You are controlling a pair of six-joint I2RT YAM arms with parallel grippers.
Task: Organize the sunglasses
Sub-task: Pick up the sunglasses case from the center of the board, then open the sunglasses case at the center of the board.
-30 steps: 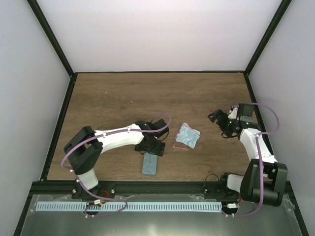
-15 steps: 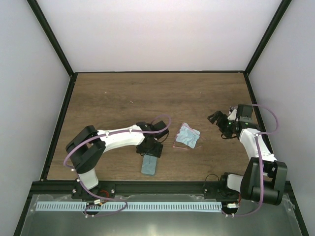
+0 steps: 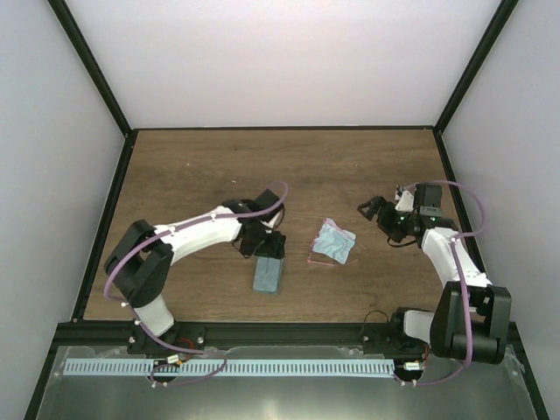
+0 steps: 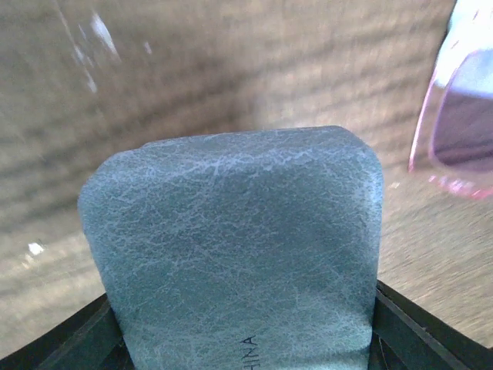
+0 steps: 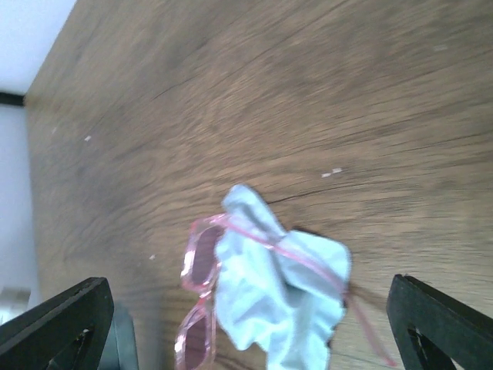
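The sunglasses (image 3: 316,255) lie on the tabletop (image 3: 219,166) a little right of centre. Their thin pink translucent front runs roughly near-to-far and faces left, and the slim arms trail off to the right. A crumpled light-blue cloth (image 3: 336,242) is bunched over the frame, and the right wrist view shows one arm crossing on top of it. Just left of the glasses, apart from them, lies a teal oblong case (image 3: 269,276) with rounded corners and a leathery grain, its long axis near-to-far. The left gripper (image 3: 272,246) sits at the case's far end with its jaws closed against the two sides. The white left arm reaches right and away from its near-left base, with the wrist bent down. The right gripper (image 3: 369,210) hangs to the right of the cloth, pointing left at it with its jaws spread wide. Its arm angles far and left from the near-right base.
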